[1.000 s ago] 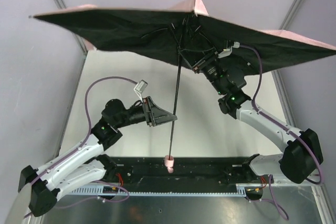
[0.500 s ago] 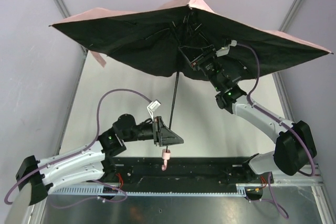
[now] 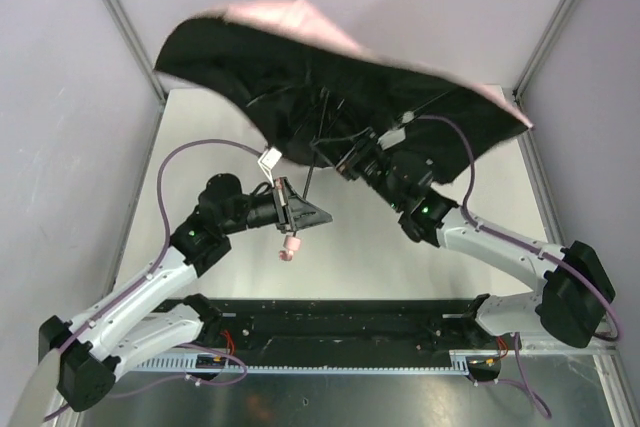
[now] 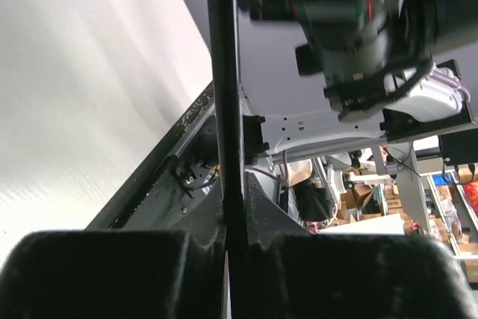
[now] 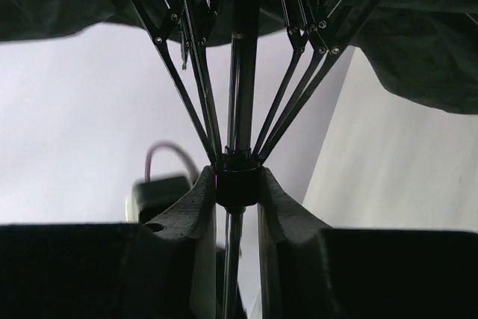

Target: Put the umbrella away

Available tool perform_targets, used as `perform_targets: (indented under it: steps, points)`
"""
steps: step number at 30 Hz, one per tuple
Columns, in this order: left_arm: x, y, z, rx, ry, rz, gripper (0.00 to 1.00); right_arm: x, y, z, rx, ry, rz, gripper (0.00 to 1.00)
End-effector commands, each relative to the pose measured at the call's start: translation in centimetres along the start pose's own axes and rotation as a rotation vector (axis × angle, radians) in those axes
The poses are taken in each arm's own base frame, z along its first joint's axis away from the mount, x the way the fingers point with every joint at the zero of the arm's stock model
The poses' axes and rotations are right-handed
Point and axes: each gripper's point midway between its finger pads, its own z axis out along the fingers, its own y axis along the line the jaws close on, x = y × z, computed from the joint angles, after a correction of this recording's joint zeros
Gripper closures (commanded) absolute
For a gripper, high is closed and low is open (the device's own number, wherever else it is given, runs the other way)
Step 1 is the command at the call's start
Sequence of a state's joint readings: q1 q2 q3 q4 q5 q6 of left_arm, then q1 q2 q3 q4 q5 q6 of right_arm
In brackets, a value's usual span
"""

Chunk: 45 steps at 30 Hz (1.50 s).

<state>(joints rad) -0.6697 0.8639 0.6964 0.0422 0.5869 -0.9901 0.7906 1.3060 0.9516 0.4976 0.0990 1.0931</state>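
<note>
Lilac walls all round, white table (image 3: 380, 257) below. High over it, tilted hard: umbrella (image 3: 340, 97), canopy spread, dark underside showing. Left gripper (image 3: 300, 212) clamped tight on the black shaft (image 4: 224, 110), just above the dangling pink handle (image 3: 290, 250). Right gripper (image 3: 355, 159) pinched around the runner collar (image 5: 237, 181) beneath the ribs.

Top view: soft, even overhead light; umbrella (image 3: 330, 97) canopy's pink rim smeared by motion blur, underside near black | Left wrist: white desk (image 4: 75, 72) washed out by glare; foreground jaws dark, unfocused | Right wrist: backlit, umbrella frame silhouetted against pale wall (image 5: 75, 110), canopy murky
</note>
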Motion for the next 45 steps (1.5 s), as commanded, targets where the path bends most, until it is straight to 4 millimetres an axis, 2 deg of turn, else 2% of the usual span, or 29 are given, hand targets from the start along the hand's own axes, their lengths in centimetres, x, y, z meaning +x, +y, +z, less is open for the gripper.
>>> perform_targets:
  steps: [1,4,7,12,13,17,19,23,25,27,30,31,33,35,36,38,40,42,45]
  points:
    - [-2.3,-2.5,-0.8,0.080,-0.090,0.127,1.00,3.4,-0.1,-1.8,0.014,0.093,-0.015,1.00]
    - [-1.7,-2.1,-2.0,0.078,-0.131,0.124,1.00,2.6,0.6,-2.0,0.008,0.058,0.005,1.00]
    - [-1.3,-2.2,-3.1,0.083,-0.170,0.120,1.00,2.6,0.1,-1.9,0.031,0.055,0.017,1.00]
    - [-1.3,-2.3,-3.0,0.086,-0.158,0.139,0.98,2.7,-0.2,-1.9,0.038,0.055,0.007,1.00]
    - [-1.2,-2.1,-2.8,0.085,-0.145,0.143,0.92,2.4,-0.1,-2.0,0.036,0.047,0.000,1.00]
    - [-0.1,-0.7,-1.8,0.080,-0.079,0.153,0.48,0.0,0.4,-1.8,0.008,-0.005,-0.011,1.00]
    - [0.7,0.2,-1.5,0.077,-0.043,0.143,0.33,-1.1,0.5,-1.4,-0.022,-0.017,-0.002,1.00]
    - [1.7,1.0,-0.9,0.081,-0.022,0.136,0.20,-2.4,0.3,-0.6,-0.065,-0.013,0.016,1.00]
    - [1.9,1.2,-0.3,0.074,-0.020,0.136,0.19,-2.7,0.3,-0.5,-0.080,-0.008,0.017,1.00]
    - [2.1,1.5,0.2,0.066,0.001,0.119,0.20,-2.8,0.5,-0.5,-0.097,-0.004,0.019,1.00]
    - [2.1,1.9,0.9,0.056,0.024,0.120,0.34,-2.5,0.9,-0.6,-0.113,0.011,0.021,1.00]
    - [2.0,1.8,1.0,0.057,0.026,0.122,0.41,-2.3,0.9,-0.7,-0.112,0.020,0.022,1.00]
    - [1.3,1.6,1.3,0.051,0.008,0.130,0.62,-1.6,0.7,-0.9,-0.096,0.044,0.013,1.00]
    - [0.1,1.1,1.5,0.044,-0.030,0.144,0.84,-0.1,0.2,-1.3,-0.064,0.083,0.004,1.00]
    - [-0.5,0.7,1.6,0.041,-0.053,0.155,0.92,1.0,0.1,-1.7,-0.060,0.109,0.003,1.00]
    - [-2.1,0.0,1.5,0.024,-0.110,0.173,0.98,3.7,-0.6,-2.9,-0.048,0.165,0.013,1.00]
    - [-3.1,-0.5,1.4,0.016,-0.153,0.183,1.00,5.1,-0.9,-4.0,-0.059,0.202,0.028,1.00]
    - [-3.4,-0.7,1.2,0.009,-0.176,0.166,1.00,4.5,-1.0,-4.6,-0.067,0.202,0.041,1.00]
    - [-3.3,-0.6,1.0,-0.002,-0.201,0.144,1.00,3.3,0.0,-5.0,-0.112,0.195,0.064,1.00]
